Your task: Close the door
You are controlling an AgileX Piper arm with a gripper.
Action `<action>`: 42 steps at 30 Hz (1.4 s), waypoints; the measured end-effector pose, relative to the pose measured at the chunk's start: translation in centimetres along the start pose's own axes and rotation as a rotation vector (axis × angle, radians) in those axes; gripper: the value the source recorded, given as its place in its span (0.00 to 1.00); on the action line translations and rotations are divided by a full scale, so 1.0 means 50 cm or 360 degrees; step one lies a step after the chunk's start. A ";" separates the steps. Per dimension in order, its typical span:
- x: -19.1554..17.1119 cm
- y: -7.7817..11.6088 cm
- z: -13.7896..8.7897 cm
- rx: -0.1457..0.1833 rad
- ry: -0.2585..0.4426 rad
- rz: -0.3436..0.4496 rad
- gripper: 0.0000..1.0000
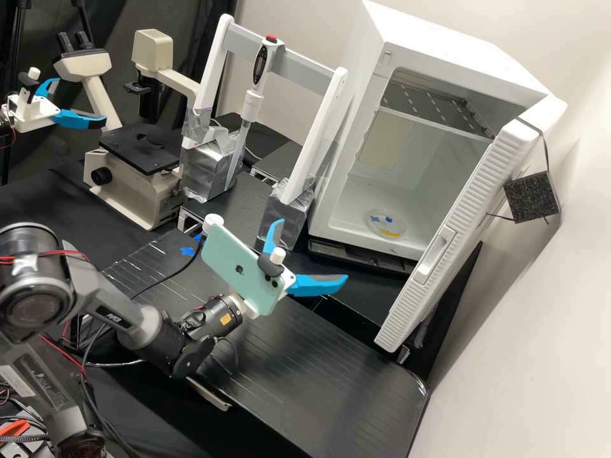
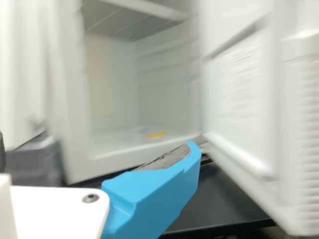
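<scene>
High view, and here we are with the door [image 1: 471, 197] wide open, swung out from the white cabinet [image 1: 458, 48], and the hand [image 1: 312, 250] out in front, well apart from it. Blue fingers spread wide, nothing between them, no contact made! It looks like the approach stage, with all of the closing to do. What's wanted next, I'd say, is a path round the door's free edge, then a steady push on its outer side to swing it home against the frame. Catch the inner face instead and it could be shoved wider; and that phone [image 1: 238, 264] mounted at the wrist needs room too. Down on the cabinet floor sits a round clear dish [image 1: 386, 224] with blue and yellow marks, under a metal shelf [image 1: 439, 105]; both look well inside, so the door should pass them. Beneath the hand runs the black worktop [image 1: 344, 388], lined with pale streaks. Beside the cabinet stands a white frame [image 1: 326, 133] on foil-wrapped feet, a microscope [image 1: 140, 191] beyond it, dark curtain [image 1: 188, 19] behind, and a pale wall [image 1: 534, 343] on the door's side, where a black foam block [image 1: 532, 196] hangs close by the door.
</scene>
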 end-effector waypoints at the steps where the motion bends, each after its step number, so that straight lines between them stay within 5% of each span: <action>1: -0.005 0.015 0.008 0.0011 -0.0030 0.0044 1.00; 9: -0.022 0.109 0.059 0.0008 -0.0203 0.0320 1.00; 19: 0.040 0.124 0.120 0.0017 -0.0304 0.0389 1.00; 29: 0.130 0.105 0.163 0.0007 -0.0288 0.0304 1.00; 42: 0.152 0.096 0.157 0.0168 -0.0214 0.0205 1.00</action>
